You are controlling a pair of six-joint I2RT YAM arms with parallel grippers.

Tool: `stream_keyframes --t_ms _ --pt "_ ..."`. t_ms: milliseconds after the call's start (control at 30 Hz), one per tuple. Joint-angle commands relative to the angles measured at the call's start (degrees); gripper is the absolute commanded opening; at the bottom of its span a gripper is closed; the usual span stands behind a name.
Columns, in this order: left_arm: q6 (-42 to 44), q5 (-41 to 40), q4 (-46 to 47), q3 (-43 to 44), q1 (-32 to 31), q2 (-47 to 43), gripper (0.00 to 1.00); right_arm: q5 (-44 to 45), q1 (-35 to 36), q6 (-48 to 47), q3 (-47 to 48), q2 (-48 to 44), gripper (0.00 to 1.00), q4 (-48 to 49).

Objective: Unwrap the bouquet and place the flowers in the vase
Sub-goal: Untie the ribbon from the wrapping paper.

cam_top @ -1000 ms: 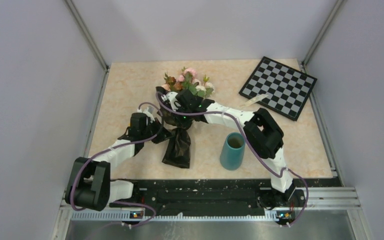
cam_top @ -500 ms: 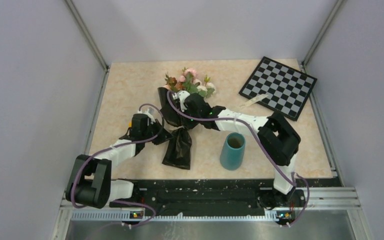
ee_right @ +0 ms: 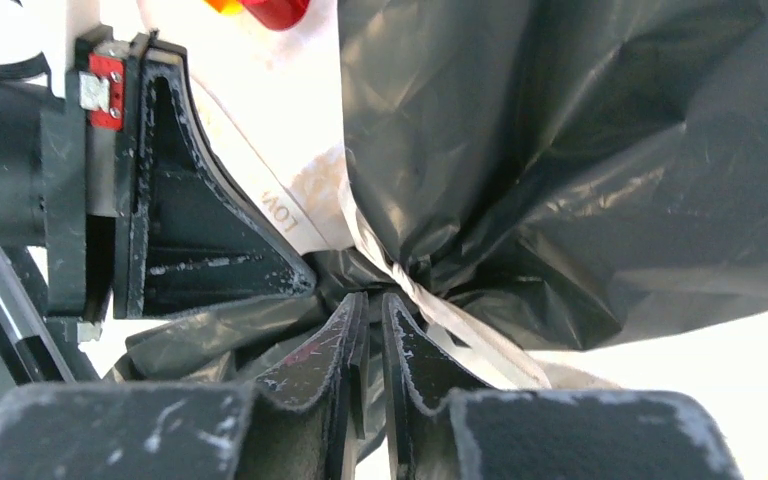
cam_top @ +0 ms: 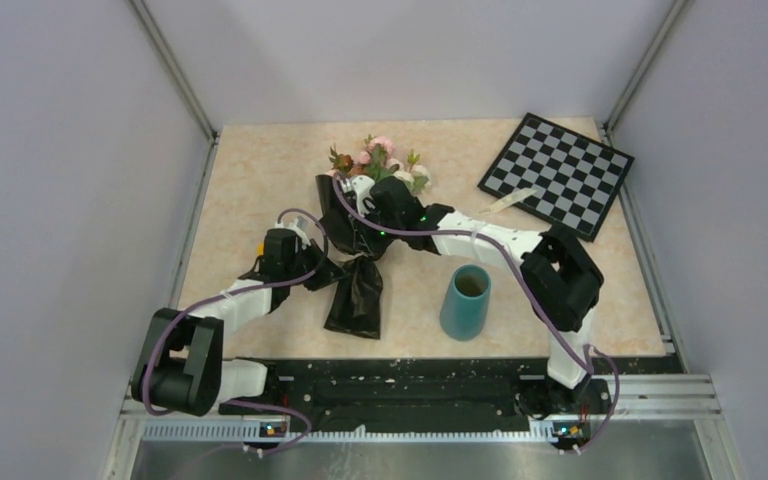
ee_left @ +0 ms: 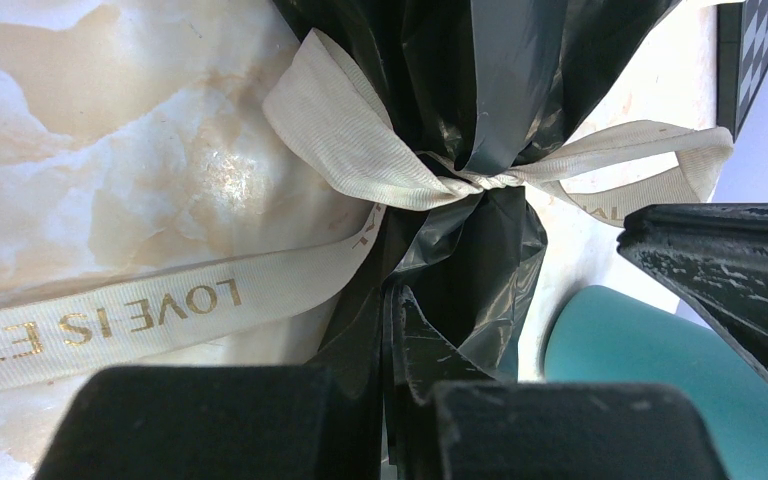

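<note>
Bouquet (cam_top: 356, 292); middle hidden under right claw (ee_right: 372, 297).

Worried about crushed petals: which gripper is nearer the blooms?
Right. The right gripper lies beside the blooms; the left gripper clamps the bouquet lower, by its ribbon.

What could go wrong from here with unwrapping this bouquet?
1. The ribbon knot looks tight. With the left gripper shut on the black paper beside it, a pull may tear the paper or drag the flowers along.
2. The right gripper sits among paper folds at the knot, so it might pinch paper instead of ribbon.
3. The vase stands upright close to the right arm; a sweep could topple it.
</note>
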Motion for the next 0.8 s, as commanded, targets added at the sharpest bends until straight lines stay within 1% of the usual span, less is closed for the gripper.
stream_keyframes --t_ms 0,233,500,600,700,767 --pt "0.01 -0.2 1.56 -0.69 0.21 0.33 0.0 -1.77 0.26 -2.11 4.17 2.19 0.17 -2.23" --pt "0.01 -0.01 1.43 -0.52 0.22 0.27 0.0 -0.49 0.53 -3.25 7.42 5.74 0.2 -4.28" --pt "0.02 0.13 1.21 0.0 0.23 0.38 0.0 1.58 1.22 -4.94 8.23 8.02 0.25 -5.26" --pt "-0.06 0.22 1.14 0.09 0.23 0.49 0.0 3.0 1.52 -6.03 7.81 8.7 0.27 -4.98" --pt "-0.11 0.26 1.08 0.19 0.23 0.36 0.0 6.83 2.43 -7.62 7.52 9.28 0.28 -5.17" --pt "-0.12 0.14 0.99 0.28 0.23 0.28 0.0 8.39 2.89 -9.07 6.61 9.26 0.31 -4.42"
